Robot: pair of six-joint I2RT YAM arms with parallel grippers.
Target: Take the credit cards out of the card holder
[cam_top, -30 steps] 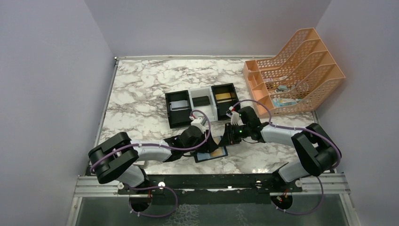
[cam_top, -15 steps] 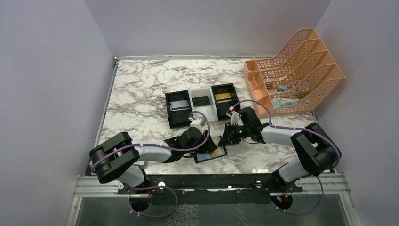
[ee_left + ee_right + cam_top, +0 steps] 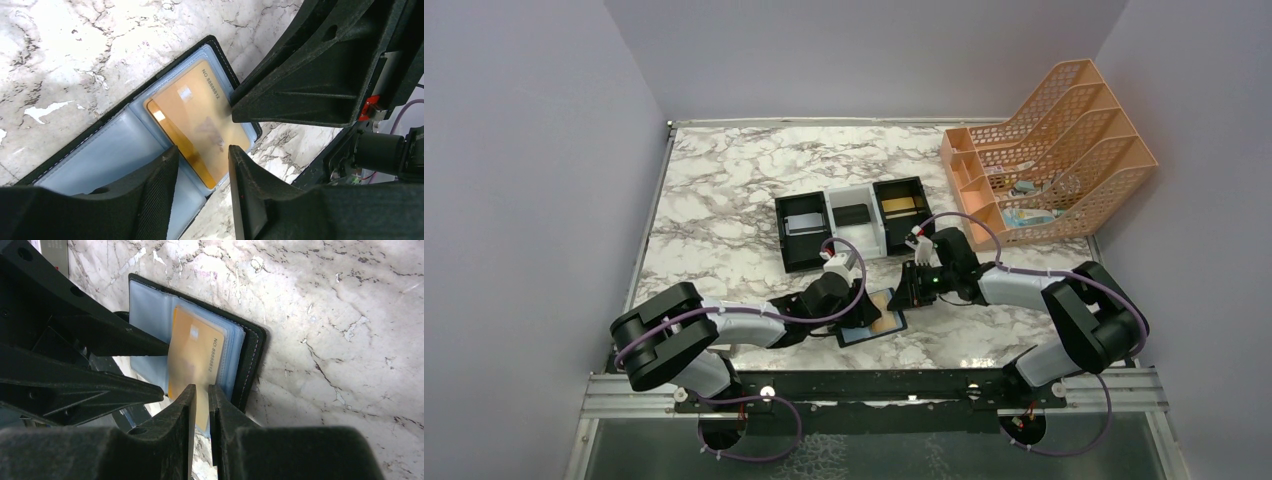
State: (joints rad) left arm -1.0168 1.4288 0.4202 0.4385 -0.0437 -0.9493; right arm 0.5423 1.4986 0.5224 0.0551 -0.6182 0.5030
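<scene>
The black card holder (image 3: 861,334) lies open on the marble near the front edge, its bluish pocket panels (image 3: 115,150) facing up. A gold credit card (image 3: 200,115) sits in its right-hand pocket (image 3: 197,350). My left gripper (image 3: 202,149) hangs just over the card's near end, jaws partly open, nothing between them. My right gripper (image 3: 202,387) comes in from the other side. Its fingers stand almost together with a thin gap, and their tips (image 3: 234,106) rest at the card's edge on the holder. Both grippers (image 3: 864,305) (image 3: 909,297) meet over the holder in the top view.
Behind the holder stands a black-white-black three-compartment tray (image 3: 879,238), with a silver-grey card (image 3: 804,222) in its left bin and a tan one (image 3: 899,205) in its right bin. An orange file rack (image 3: 1044,160) fills the back right corner. Walls close in on three sides.
My left gripper's jaws have narrowed a little and its wrist has edged slightly left over the holder. The right arm and the holder stay put.
</scene>
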